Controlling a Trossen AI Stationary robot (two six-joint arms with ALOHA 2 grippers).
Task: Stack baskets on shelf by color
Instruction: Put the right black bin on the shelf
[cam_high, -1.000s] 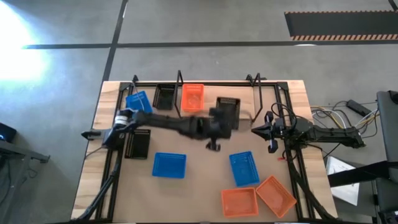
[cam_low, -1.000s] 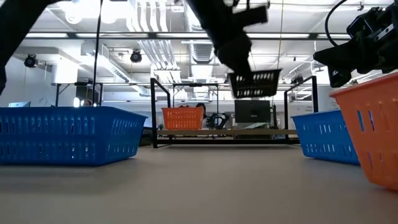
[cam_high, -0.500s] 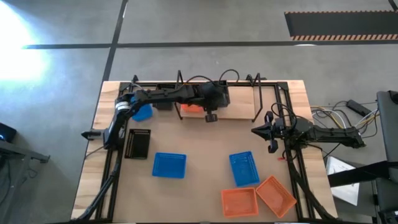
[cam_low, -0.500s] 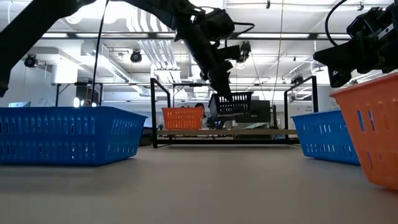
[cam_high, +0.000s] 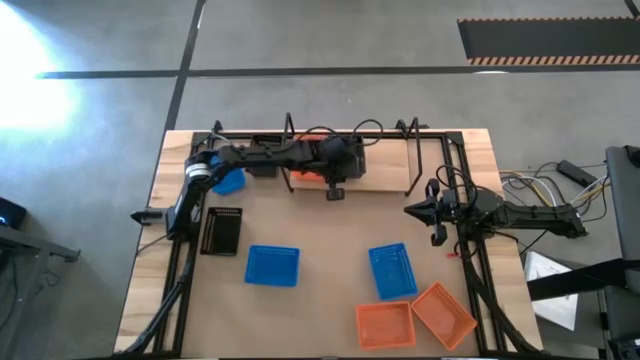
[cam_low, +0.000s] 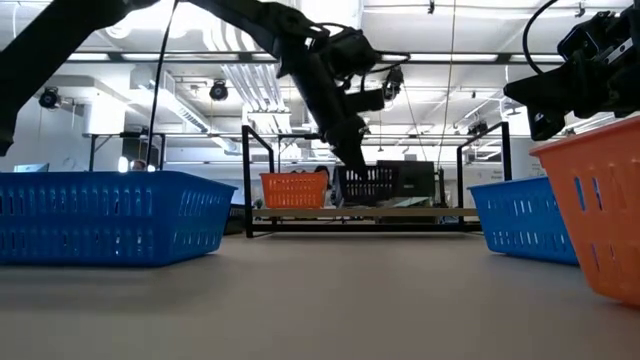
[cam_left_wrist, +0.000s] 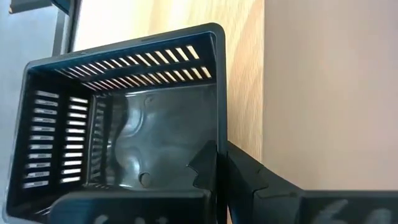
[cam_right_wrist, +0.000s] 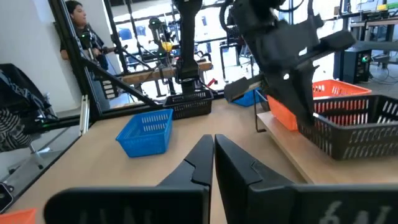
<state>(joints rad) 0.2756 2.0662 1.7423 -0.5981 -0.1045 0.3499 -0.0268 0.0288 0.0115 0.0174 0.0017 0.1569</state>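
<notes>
Left jaws pinch black basket (cam_left_wrist: 124, 149) wall over shelf (cam_high: 385, 175); right jaws pressed together, empty.

At frame centre you see the left end effector (cam_low: 352, 160) clamped on a black basket (cam_low: 378, 184) at the shelf (cam_low: 360, 213), right of an orange basket (cam_low: 294, 189); blue basket (cam_low: 105, 215) fills the left.

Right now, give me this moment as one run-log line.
left gripper: shut on black basket, lowering onto shelf beside orange basket | right gripper: shut, waiting at table's right
</notes>
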